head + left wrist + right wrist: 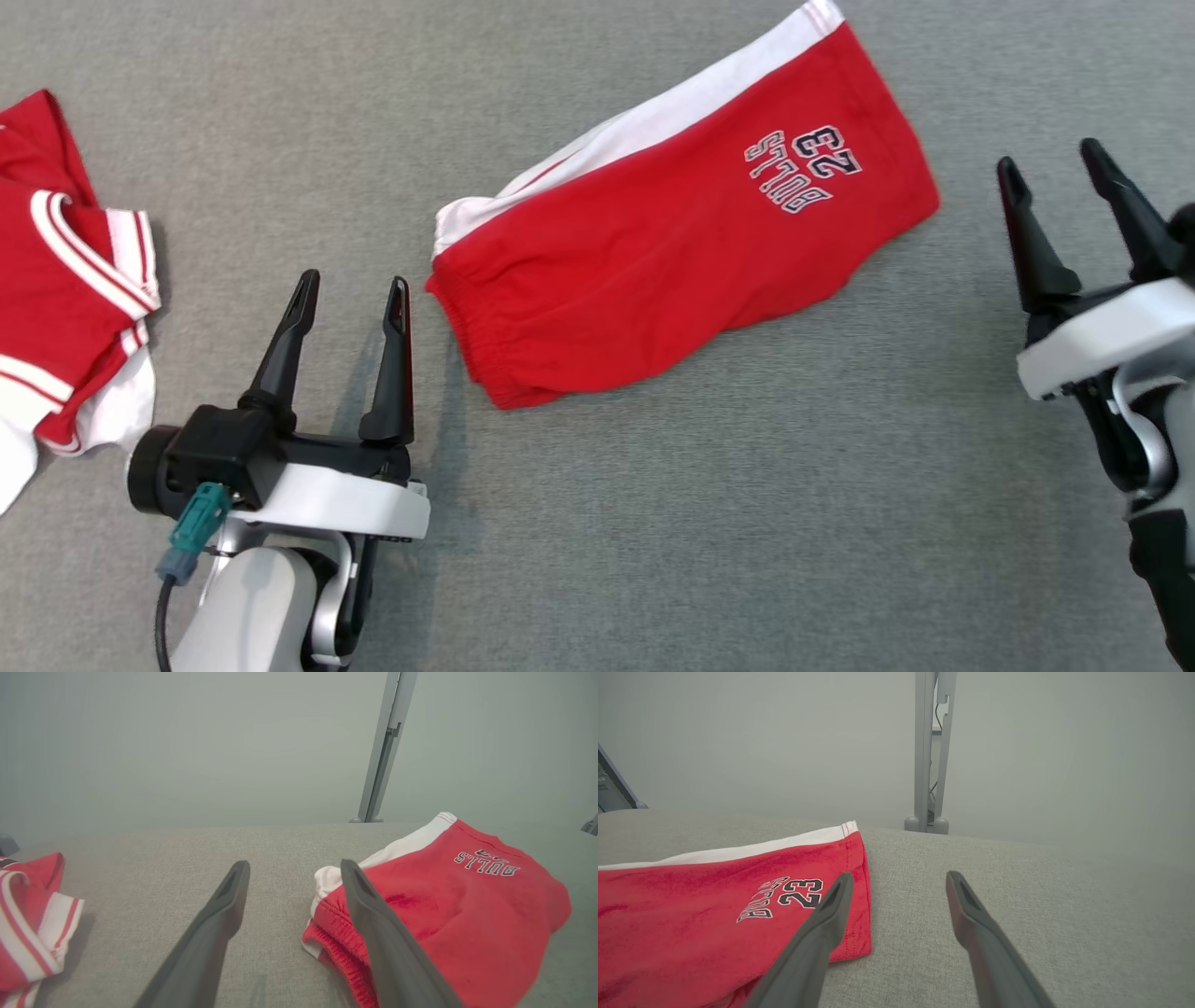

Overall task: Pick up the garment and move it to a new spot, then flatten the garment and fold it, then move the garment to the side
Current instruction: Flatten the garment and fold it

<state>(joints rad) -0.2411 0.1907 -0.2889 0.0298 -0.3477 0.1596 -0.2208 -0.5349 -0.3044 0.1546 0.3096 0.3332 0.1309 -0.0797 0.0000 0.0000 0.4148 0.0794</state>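
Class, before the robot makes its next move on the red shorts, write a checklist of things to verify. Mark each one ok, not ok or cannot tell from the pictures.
1. Left hand open and empty: ok.
2. Right hand open and empty: ok.
3. Red shorts lying free on the grey surface, with nothing on top: ok.
4. Shorts smoothed flat: not ok. The waistband near the left hand is bunched.
5. Red and white garment well apart from the shorts: ok.
6. Number of layers in the shorts' fold: cannot tell.
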